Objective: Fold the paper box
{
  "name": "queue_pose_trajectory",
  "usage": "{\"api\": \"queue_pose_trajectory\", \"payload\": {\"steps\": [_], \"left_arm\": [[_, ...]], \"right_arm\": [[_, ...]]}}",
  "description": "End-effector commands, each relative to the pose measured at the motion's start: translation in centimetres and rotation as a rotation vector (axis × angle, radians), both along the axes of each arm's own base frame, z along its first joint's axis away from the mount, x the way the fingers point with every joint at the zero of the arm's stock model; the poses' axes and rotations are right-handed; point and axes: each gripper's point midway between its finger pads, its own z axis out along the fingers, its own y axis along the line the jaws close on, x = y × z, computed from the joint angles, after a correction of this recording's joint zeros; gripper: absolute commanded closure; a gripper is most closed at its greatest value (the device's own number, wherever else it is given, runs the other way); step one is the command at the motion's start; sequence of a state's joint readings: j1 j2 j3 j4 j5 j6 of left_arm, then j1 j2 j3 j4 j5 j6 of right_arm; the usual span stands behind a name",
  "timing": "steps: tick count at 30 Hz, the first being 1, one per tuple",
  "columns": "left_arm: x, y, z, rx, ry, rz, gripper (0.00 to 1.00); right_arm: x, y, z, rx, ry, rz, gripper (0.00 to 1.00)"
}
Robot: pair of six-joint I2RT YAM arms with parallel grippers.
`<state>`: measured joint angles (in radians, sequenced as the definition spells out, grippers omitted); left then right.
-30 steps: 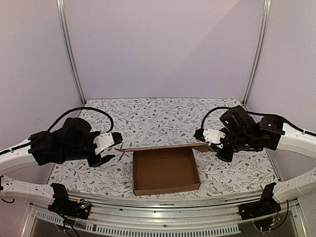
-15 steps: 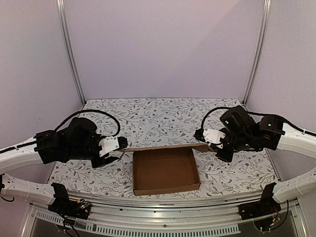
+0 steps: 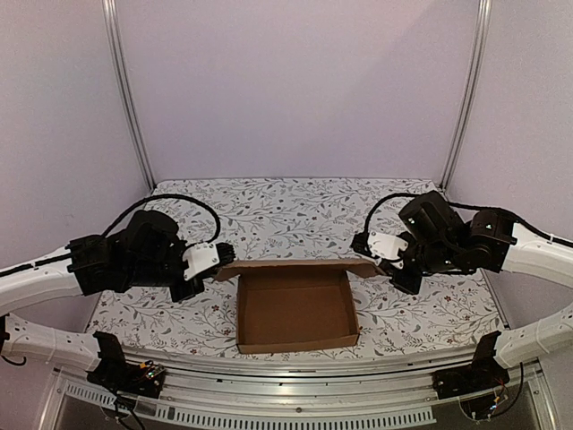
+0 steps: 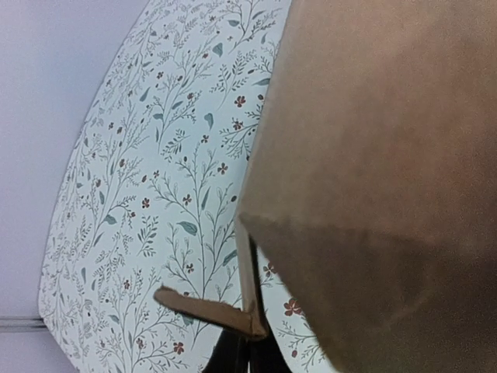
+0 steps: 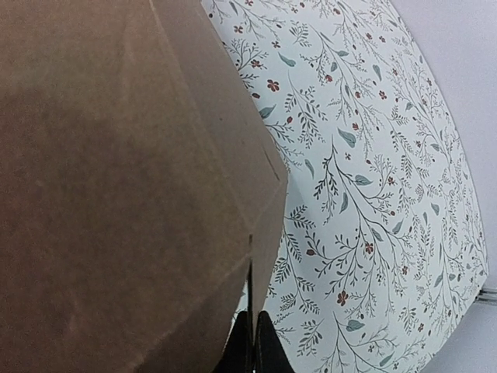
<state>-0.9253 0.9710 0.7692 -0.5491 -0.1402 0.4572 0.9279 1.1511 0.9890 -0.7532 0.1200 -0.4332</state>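
The left claw (image 3: 224,258) has moved right over the last second. It was just short of the left end of the far flap (image 3: 295,265) and now meets it. The right claw (image 3: 367,255) has stayed on the flap's right end. The box has slid a little to the left and sits open-topped at the near middle of the table (image 3: 269,206), its 4 walls up.

With both ends of the flap now taken, I judge the next step is closing this lid flap down over the box.

The top view shows where both claws sit, but not their grip. The left wrist view shows dark fingertips (image 4: 233,359) close together at the bottom, with the flap's edge running down into them and a small bent tab (image 4: 203,305) beside them, so that claw looks pinched on the board. The right wrist view shows its fingertips (image 5: 264,351) likewise pressed together on the flap's edge. Brown board fills most of both wrist views and hides the box's inside, which only the top view shows.
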Motion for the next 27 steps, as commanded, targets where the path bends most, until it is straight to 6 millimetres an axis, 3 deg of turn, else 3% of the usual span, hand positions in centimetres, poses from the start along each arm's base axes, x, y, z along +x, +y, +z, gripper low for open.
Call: {"api": "queue_pose_trajectory", "payload": {"steps": [1, 8, 15, 27], "left_arm": [[0.7, -0.2, 1.0, -0.057, -0.003, 0.049, 1.00], [1.4, -1.3, 2.7, -0.211, 0.029, 0.138, 1.00], [1.6, -2.4, 2.8, -0.315, 0.118, 0.240, 1.00], [2.9, -4.6, 4.1, -0.337, 0.199, 0.322, 1.00]], "right_arm": [[-0.3, 0.9, 0.3, 0.073, 0.036, -0.013, 1.00], [-0.8, 2.7, 1.8, 0.224, 0.102, -0.048, 1.00], [-0.7, 4.7, 2.9, 0.351, 0.209, -0.133, 1.00], [0.8, 8.0, 4.6, 0.443, 0.304, -0.260, 1.00]]}}
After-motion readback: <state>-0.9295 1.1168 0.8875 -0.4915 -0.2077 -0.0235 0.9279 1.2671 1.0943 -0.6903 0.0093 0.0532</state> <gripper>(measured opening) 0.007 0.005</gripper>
